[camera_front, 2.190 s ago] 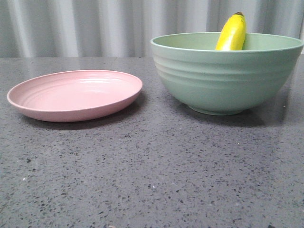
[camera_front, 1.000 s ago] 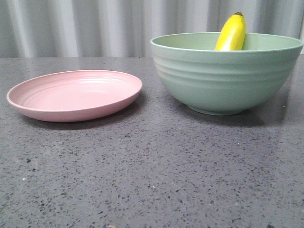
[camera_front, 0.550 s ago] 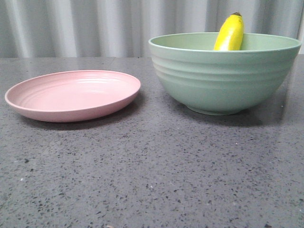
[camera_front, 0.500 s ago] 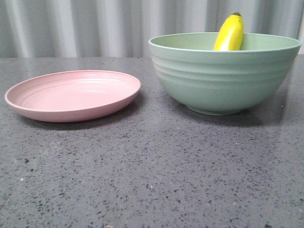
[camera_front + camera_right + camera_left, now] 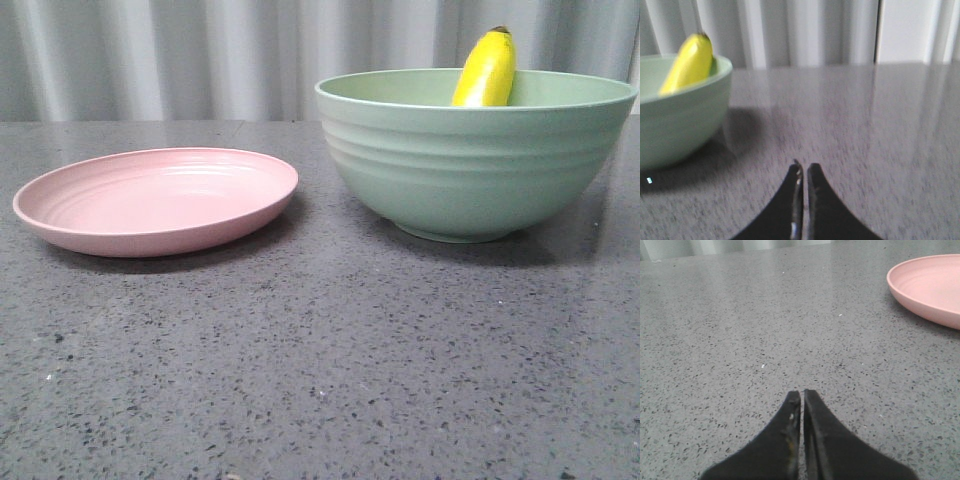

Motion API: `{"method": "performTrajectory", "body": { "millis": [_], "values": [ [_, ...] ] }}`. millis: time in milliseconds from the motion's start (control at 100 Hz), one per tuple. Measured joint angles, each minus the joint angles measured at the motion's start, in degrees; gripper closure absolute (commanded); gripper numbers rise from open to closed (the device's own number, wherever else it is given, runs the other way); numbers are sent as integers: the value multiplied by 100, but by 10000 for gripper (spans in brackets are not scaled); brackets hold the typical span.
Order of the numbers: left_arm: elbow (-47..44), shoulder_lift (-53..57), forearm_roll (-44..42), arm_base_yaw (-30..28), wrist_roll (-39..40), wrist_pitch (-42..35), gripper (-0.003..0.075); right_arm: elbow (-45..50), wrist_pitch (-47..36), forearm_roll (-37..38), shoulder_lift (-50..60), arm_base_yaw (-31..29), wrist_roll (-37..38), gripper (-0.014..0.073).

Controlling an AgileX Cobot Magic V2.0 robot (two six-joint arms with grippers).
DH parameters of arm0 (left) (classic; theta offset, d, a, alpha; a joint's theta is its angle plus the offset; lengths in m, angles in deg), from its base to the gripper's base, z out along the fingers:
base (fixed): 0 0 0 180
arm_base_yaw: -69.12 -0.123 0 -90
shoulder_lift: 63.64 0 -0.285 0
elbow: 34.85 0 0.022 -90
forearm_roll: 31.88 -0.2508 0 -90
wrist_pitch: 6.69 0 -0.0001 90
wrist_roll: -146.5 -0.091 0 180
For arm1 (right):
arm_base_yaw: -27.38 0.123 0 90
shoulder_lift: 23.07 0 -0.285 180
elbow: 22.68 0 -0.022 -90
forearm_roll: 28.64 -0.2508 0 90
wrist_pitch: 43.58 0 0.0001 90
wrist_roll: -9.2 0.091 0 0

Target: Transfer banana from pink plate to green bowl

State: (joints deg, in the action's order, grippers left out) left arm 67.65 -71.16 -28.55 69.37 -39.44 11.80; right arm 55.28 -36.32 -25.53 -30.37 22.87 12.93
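Yellow and glossy, the banana [image 5: 487,70] leans dark tip up against the far inner wall of the green bowl [image 5: 470,165], while the pink plate [image 5: 158,200] beside it lies bare, so I judge the transfer finished. Over the last couple of seconds the only change was a slight sideways wobble of the whole front view that has settled again; banana, bowl and plate kept their places. Both my left gripper [image 5: 802,396] and right gripper [image 5: 803,168] hover low over the speckled grey table [image 5: 330,370], fingertips pressed together on nothing, well apart from the dishes.
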Motion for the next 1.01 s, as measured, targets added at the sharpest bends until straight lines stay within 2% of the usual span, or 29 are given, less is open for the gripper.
{"method": "performTrajectory", "body": {
  "millis": [250,1010],
  "values": [
    [0,0,0,0,0,0,741,-11,1121,0,2,-22,8,662],
    [0,0,0,0,0,0,741,-11,1131,0,12,-22,28,662]
  ]
}}
